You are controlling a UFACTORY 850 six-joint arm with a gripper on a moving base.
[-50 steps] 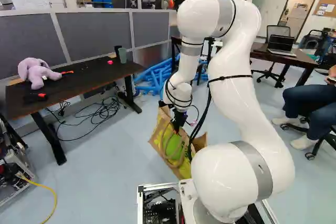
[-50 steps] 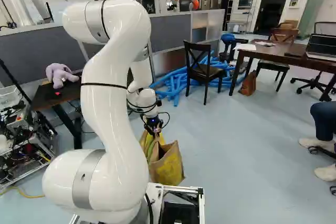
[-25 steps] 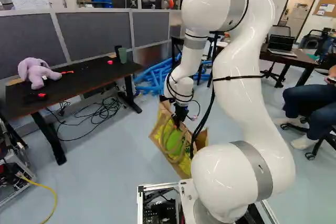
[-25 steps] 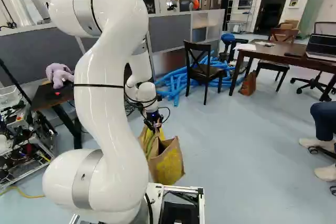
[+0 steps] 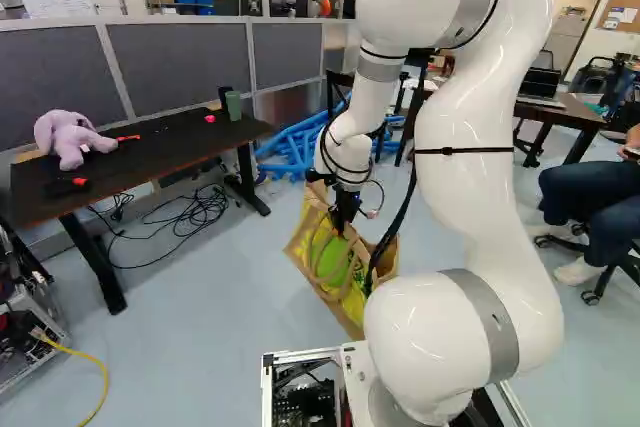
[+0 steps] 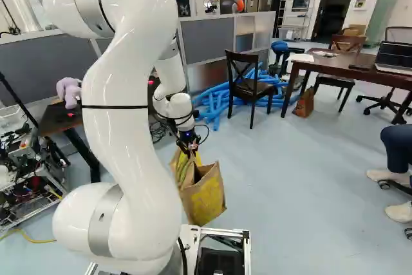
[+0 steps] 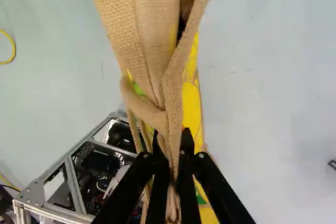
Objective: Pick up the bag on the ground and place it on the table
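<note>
— Burlap bag point(image 6: 206, 196), yellow print on its side: position?

— Low, just ahead of the base frame point(image 5: 300, 355), and tilted in the left base view. Contact with the floor point(image 5: 215, 322): cannot tell from either base view.

— State of the gripper point(image 7: 171, 142)?

— Clamped on a handle point(image 7: 172, 95), with the twisted cloth pinched from both sides in the wrist view. Looks a sound hold, by judgement; slippage possible under full weight.

— Step in hand?

— Grasp made; early part of the lift, judging by the low bag and the closed hold. Placement not yet begun.

— Destination?

— Probably the dark table point(image 5: 155, 159) at the left of the left base view, bearing a purple plush toy point(image 5: 68, 139) and a cup point(image 5: 233, 104). Second candidate: the brown table point(image 6: 335, 62) at the right of the right base view, with a laptop point(image 6: 394, 57). Intended one: cannot tell.

— Requirement for the next move?

— Raise straight and slowly with the arm point(image 5: 460, 167), high enough for the bag's bottom to pass above the tabletop edge. Allow for swing. Then carry across, lower onto bare surface beside the toy, and release only after full support.
</note>
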